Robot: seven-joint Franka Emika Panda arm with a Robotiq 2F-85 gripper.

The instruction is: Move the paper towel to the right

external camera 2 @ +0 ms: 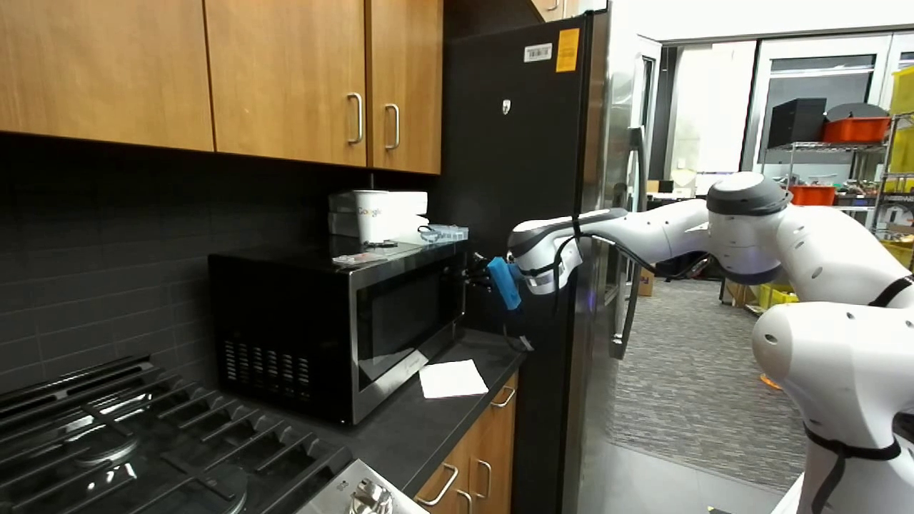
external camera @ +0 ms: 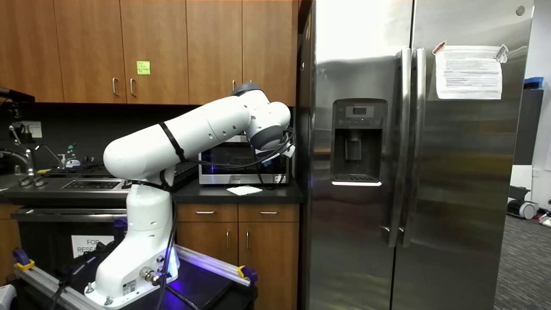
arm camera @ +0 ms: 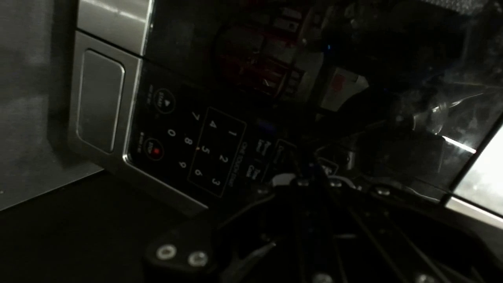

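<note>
on the counter (external camera 2: 405, 434), a microwave (external camera 2: 293, 314) stands behind the paper towel (external camera 2: 453, 379); dim pincer (arm camera: 313, 171) looks closed.

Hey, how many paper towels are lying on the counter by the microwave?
1. In both exterior views, the paper towel lies on the dark counter, in front of the microwave. Any others behind the microwave would be hidden from these cameras.

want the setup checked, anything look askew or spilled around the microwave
Mildly: the paper towel lies askew on the counter, its edges out of line with the front edge. For a towel task, the gripper also seems oddly placed, up by the keypad of the microwave. No spill shows there.
</note>
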